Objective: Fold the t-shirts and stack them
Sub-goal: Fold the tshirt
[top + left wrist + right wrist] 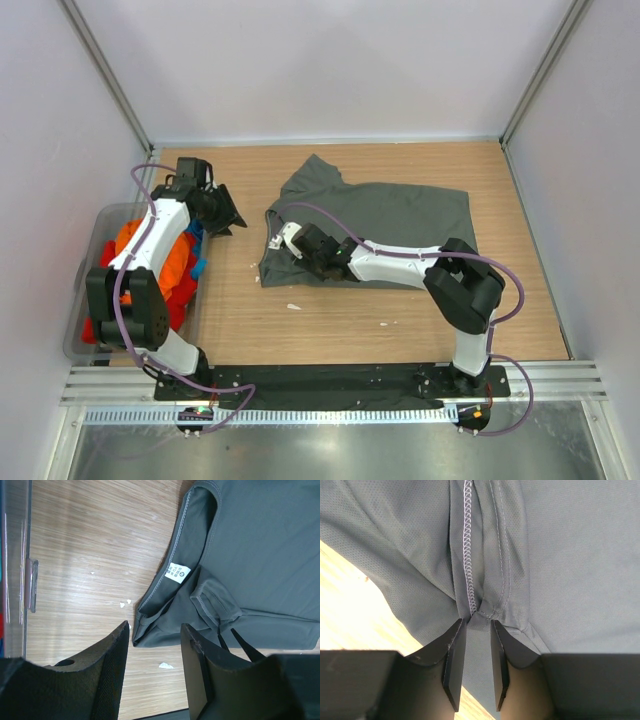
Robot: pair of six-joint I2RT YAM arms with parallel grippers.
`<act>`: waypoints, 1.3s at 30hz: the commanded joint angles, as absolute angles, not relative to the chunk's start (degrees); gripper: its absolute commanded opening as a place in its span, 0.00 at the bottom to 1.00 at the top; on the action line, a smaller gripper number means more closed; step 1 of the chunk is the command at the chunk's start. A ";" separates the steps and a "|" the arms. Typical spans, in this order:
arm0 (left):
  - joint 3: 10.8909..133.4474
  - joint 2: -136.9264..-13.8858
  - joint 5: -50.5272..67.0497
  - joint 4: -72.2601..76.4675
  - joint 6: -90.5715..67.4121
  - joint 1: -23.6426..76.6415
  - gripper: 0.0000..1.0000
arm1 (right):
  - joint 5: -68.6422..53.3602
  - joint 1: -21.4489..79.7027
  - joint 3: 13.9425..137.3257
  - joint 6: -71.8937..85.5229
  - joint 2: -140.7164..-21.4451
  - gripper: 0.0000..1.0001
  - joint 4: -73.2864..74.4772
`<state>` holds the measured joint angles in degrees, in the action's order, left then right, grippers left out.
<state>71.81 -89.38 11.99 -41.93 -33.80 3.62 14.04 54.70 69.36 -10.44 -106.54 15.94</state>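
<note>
We hold our right gripper part open over the dark grey-green t-shirt's left part; our left gripper (pixel 154 630) hangs open.

Wood surface (pixel 350 320), clear bin (pixel 103 213), white scraps (pixel 293 306).
Translucent plastic bin at the surface's left edge, clear wall upright. Small scraps scattered on bare wood near the middle. White panels (pixel 330 60) at back and sides, metal rail (pixel 330 378) along near edge.

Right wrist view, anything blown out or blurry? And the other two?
Right wrist: table blown out pale yellow, grey t-shirt stitching sharp. Left wrist: left claw dark and soft-edged, glare on the bin. Top external: even light, soft shadows.
</note>
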 commanded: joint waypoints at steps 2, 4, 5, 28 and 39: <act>71.72 -88.42 11.86 -40.25 -32.43 3.25 0.47 | 15.47 55.11 72.24 -10.81 -106.96 0.32 15.64; 71.81 -88.51 11.86 -40.34 -32.43 3.25 0.47 | 15.21 55.11 72.25 -10.81 -107.23 0.33 15.82; 71.72 -88.42 11.78 -40.34 -32.43 3.34 0.47 | 15.12 55.11 72.25 -10.72 -107.23 0.33 15.73; 71.54 -88.24 11.25 -40.34 -32.26 3.34 0.46 | 17.31 55.11 71.89 -9.49 -109.16 0.13 14.24; 71.46 -87.89 10.63 -40.52 -32.26 3.34 0.46 | 26.89 54.84 71.81 -8.88 -107.58 0.01 10.37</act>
<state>71.81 -89.38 11.31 -41.89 -33.50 3.62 21.23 54.70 70.11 -9.50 -109.78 14.22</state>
